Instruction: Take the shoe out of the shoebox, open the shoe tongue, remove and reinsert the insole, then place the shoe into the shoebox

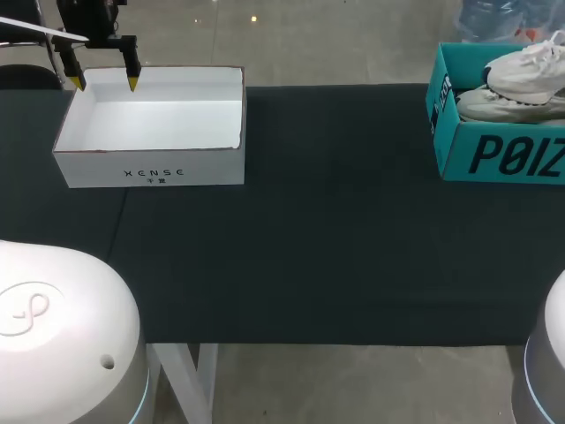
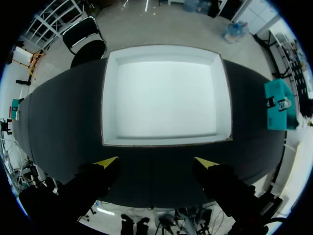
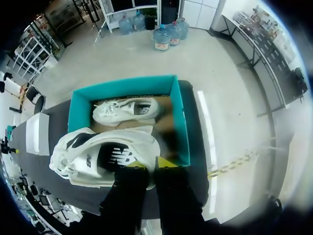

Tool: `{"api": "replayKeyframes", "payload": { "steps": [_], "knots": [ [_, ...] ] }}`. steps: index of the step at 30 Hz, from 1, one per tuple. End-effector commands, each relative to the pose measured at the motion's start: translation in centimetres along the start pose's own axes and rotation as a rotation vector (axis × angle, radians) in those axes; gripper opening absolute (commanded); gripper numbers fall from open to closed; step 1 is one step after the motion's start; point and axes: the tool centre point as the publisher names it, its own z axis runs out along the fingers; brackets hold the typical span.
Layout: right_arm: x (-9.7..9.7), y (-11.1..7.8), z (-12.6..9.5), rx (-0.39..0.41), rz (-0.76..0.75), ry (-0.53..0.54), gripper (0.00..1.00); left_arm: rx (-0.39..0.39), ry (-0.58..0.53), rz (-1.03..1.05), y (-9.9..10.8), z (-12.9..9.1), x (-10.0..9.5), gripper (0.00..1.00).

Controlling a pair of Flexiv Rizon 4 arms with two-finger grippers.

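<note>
overhead, the left gripper hangs upper left, jaws wide, over the white box; the teal shoebox sits upper right. left wrist: that box lies ahead of its fingers. right wrist alone shows the right gripper, jaws narrow, pinching a white shoe over the shoebox.

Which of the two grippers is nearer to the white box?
Left. The left gripper hangs open above the far edge of the white box. The right gripper is across the table at the teal shoebox, shut on a white shoe.
</note>
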Motion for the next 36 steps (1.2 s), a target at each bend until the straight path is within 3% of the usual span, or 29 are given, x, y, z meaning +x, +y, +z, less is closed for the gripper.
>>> {"api": "replayKeyframes", "payload": {
  "steps": [1,8,20,31,36],
  "knots": [
    [1.4,-4.7,-3.9,-0.061,-0.004,-0.003,0.00,0.000,0.000,0.000,0.0,0.0,0.0,1.00],
    [5.5,-10.3,-4.7,-0.060,0.014,-0.003,0.00,0.000,0.000,0.000,0.0,0.0,0.0,1.00],
    [13.5,-19.4,-1.9,-0.046,0.111,0.061,0.00,0.000,0.000,0.000,0.0,0.0,0.0,1.00],
    [20.0,-23.9,0.7,-0.081,0.102,0.059,0.00,0.000,0.000,0.000,0.0,0.0,0.0,1.00],
    [23.0,-25.5,3.3,-0.087,0.095,0.042,0.00,0.000,0.000,0.000,0.0,0.0,0.0,1.00]
  ]
}}
